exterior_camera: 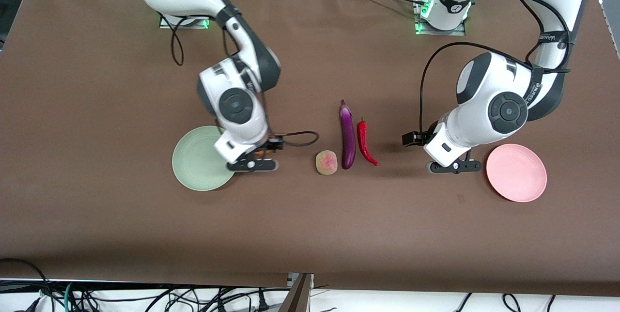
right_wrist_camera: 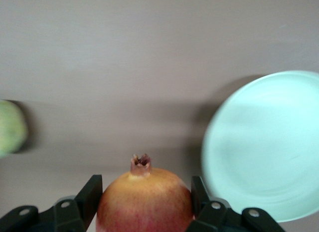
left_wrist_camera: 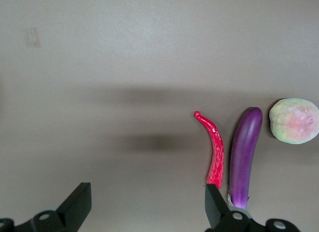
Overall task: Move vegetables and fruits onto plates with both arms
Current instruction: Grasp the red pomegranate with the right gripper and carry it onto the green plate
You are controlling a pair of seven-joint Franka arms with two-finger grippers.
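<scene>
My right gripper (exterior_camera: 254, 163) is shut on the red-orange pomegranate (right_wrist_camera: 144, 202), over the table at the rim of the mint green plate (exterior_camera: 193, 159) (right_wrist_camera: 264, 147). In the front view the wrist hides almost all of that fruit. My left gripper (exterior_camera: 454, 166) (left_wrist_camera: 148, 207) hangs open and empty over bare table between the red chili pepper (exterior_camera: 366, 142) (left_wrist_camera: 215, 152) and the pink plate (exterior_camera: 516, 172). The purple eggplant (exterior_camera: 347, 135) (left_wrist_camera: 244, 157) lies beside the chili. The yellow-green fruit (exterior_camera: 326, 162) (left_wrist_camera: 294, 120) (right_wrist_camera: 10, 127) sits by the eggplant's rounded end.
A brown cloth (exterior_camera: 310, 225) covers the table. A black cable (exterior_camera: 300, 138) loops out from the right wrist toward the eggplant. Both plates are bare. Cables and a frame post (exterior_camera: 296, 292) lie along the table's near edge.
</scene>
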